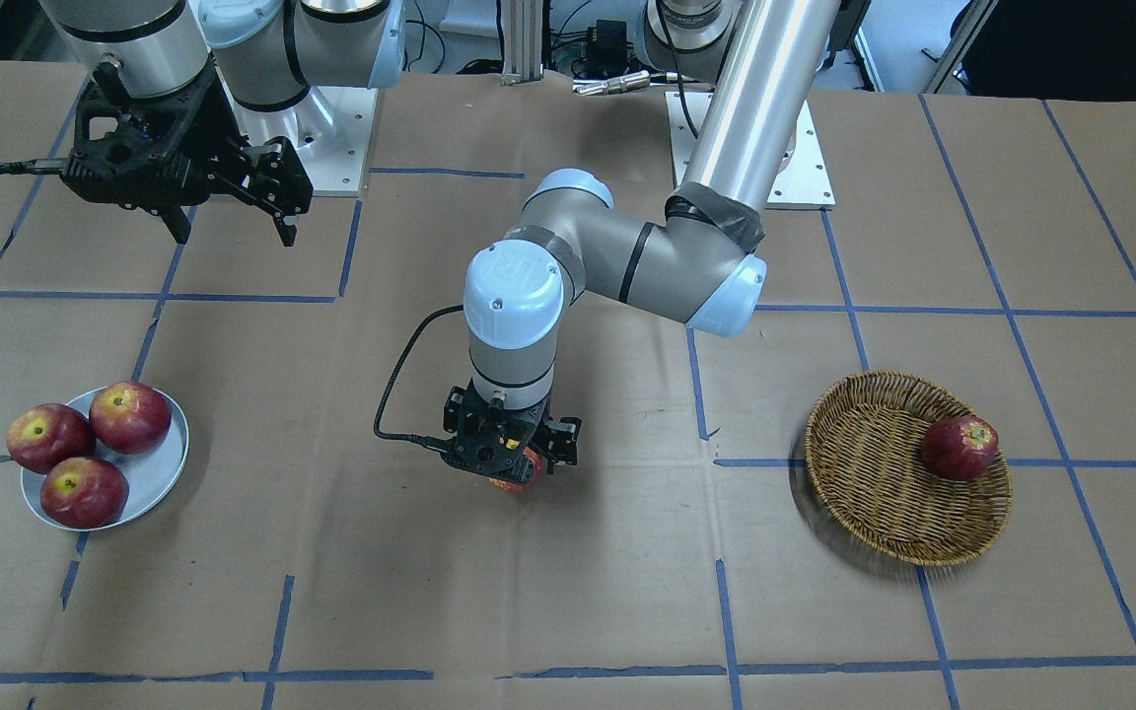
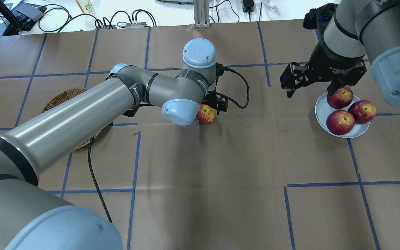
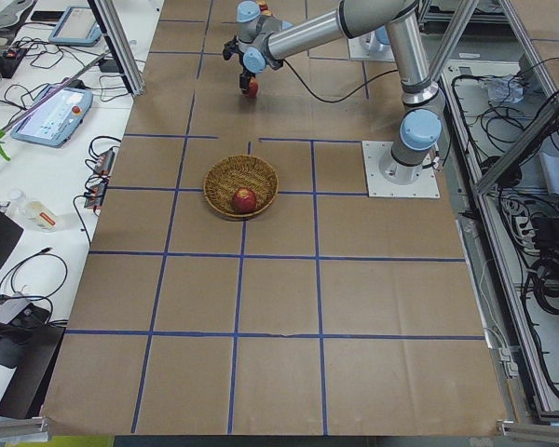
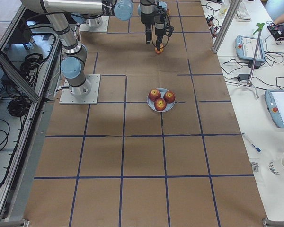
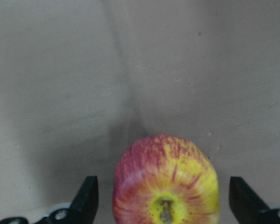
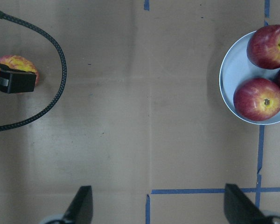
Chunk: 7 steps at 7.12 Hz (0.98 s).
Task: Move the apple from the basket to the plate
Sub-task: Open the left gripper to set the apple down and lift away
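Observation:
The streaky red-and-yellow apple (image 1: pixel 519 475) is at the table's middle, between the basket (image 1: pixel 874 463) and the plate (image 1: pixel 159 473). It looks to rest on the brown paper. My left gripper (image 1: pixel 514 463) points down over it. In the left wrist view the apple (image 5: pixel 165 182) sits between the fingers (image 5: pixel 88 196) with a small gap on each side, so the gripper (image 5: pixel 163 200) is open around it. My right gripper (image 2: pixel 309 93) is open and empty, hovering beside the plate (image 2: pixel 321 111).
Three dark red apples (image 1: pixel 85 490) lie on the plate. One dark red apple (image 1: pixel 959 447) lies in the basket. The left wrist's black cable (image 2: pixel 241 90) loops beside the task apple. Blue tape lines cross the brown paper.

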Each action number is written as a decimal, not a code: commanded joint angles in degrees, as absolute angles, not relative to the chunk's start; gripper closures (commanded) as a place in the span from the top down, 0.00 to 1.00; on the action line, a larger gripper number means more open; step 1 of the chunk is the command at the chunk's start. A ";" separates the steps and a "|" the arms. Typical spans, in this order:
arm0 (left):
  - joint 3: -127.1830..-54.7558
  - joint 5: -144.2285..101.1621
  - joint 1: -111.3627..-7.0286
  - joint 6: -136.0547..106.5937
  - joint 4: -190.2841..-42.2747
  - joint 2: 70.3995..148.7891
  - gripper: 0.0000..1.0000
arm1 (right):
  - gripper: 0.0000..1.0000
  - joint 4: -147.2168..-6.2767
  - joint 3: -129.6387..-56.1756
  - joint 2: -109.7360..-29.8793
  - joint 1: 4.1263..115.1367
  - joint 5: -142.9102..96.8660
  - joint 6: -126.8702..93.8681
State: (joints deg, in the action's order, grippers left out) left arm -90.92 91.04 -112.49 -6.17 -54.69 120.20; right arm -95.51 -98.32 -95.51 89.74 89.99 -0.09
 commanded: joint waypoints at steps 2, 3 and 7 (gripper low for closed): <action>-85.98 91.58 -106.82 -5.19 -76.91 104.73 0.99 | 1.00 -96.85 -98.18 -93.88 89.82 89.47 -0.61; -85.70 91.49 -105.57 -4.66 -81.25 99.28 0.99 | 1.00 -101.12 -97.22 -90.39 90.61 89.39 -1.22; -90.53 90.97 -88.19 -4.48 -97.29 85.71 0.99 | 1.00 -107.05 -88.88 -77.03 100.79 89.38 -13.06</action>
State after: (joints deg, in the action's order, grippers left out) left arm -89.98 91.04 -93.46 -4.58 -95.80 87.86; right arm -105.80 -91.84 -81.36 97.41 89.35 -9.21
